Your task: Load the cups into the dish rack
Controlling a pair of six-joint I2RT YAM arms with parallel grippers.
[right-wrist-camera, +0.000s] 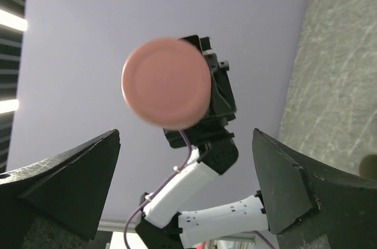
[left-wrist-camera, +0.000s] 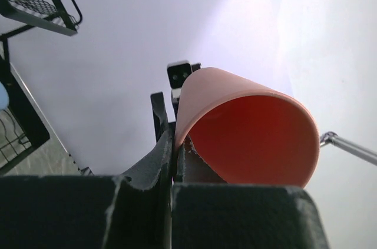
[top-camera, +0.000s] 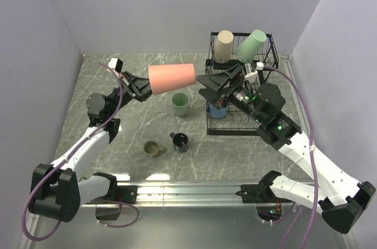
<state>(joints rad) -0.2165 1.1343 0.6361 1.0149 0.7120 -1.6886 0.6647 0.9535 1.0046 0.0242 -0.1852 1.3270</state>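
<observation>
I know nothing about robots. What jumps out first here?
A salmon-pink cup hangs sideways in mid-air at centre, pinched by its rim in the left gripper. Its base faces the right gripper, whose jaws stand wide open beside it. Back right, the dish rack carries a beige cup and a pale green cup.

The tall salmon-pink tumbler [top-camera: 171, 77] looks smooth and matt, likely plastic. The black wire dish rack [top-camera: 232, 124] is thin metal, and the grey marble-patterned tabletop [top-camera: 132, 119] shows a faint sheen.
</observation>
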